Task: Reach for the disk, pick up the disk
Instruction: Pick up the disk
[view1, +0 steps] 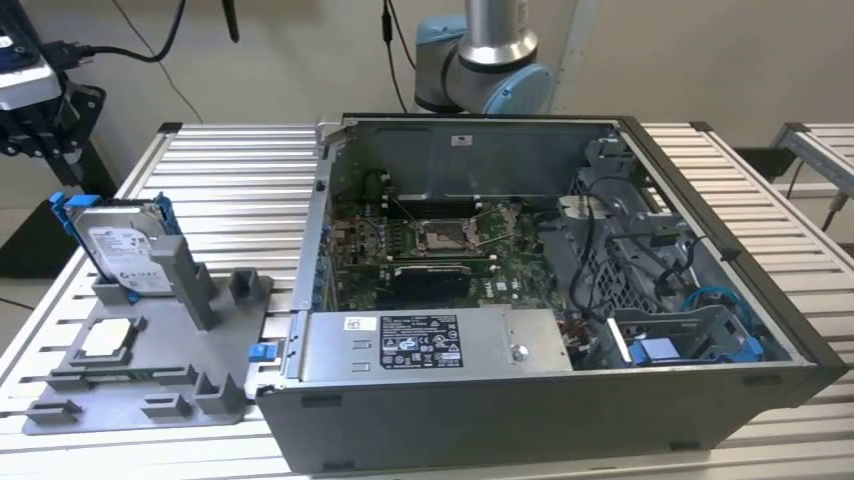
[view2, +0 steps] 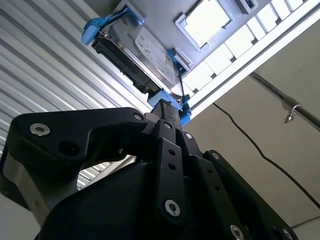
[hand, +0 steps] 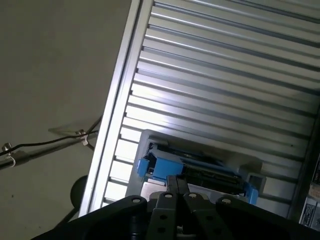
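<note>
Exterior view: the disk stands on edge, tilted slightly, in a slot of a grey holder tray on the slatted metal table, at the exterior view's left and beside the open computer case. Its label faces the camera and blue rails run along its edges. A small square silver chip lies flat on the same tray, nearer the camera. In both wrist views the gripper points at the disk, its tips close to one blue rail. Contact cannot be judged. In the first wrist view the two fingers lie side by side, closed or very nearly so, with nothing held between them.
</note>
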